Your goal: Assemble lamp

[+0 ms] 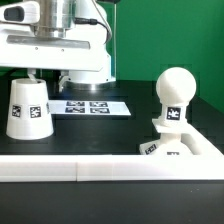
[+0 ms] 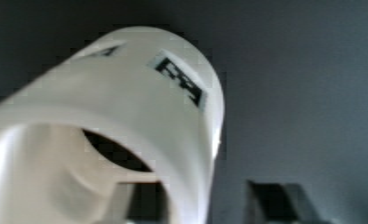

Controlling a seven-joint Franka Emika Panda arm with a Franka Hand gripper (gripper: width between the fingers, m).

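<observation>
The white cone shade [image 1: 27,108] stands on the dark table at the exterior view's left, black tags on its side. My gripper [image 1: 35,74] hangs just above its top. In the wrist view the shade [image 2: 110,110] fills the left half of the picture, its round opening showing. My gripper [image 2: 207,197] is open, one finger on each side of the shade's wall, with a gap to the outer finger [image 2: 270,200]. The ball-topped bulb [image 1: 175,93] stands upright on the flat base [image 1: 190,148] at the exterior view's right.
The marker board [image 1: 92,106] lies flat on the table between the shade and the bulb. A long white rail [image 1: 90,170] runs across the table. The robot's white body [image 1: 70,45] stands behind the shade.
</observation>
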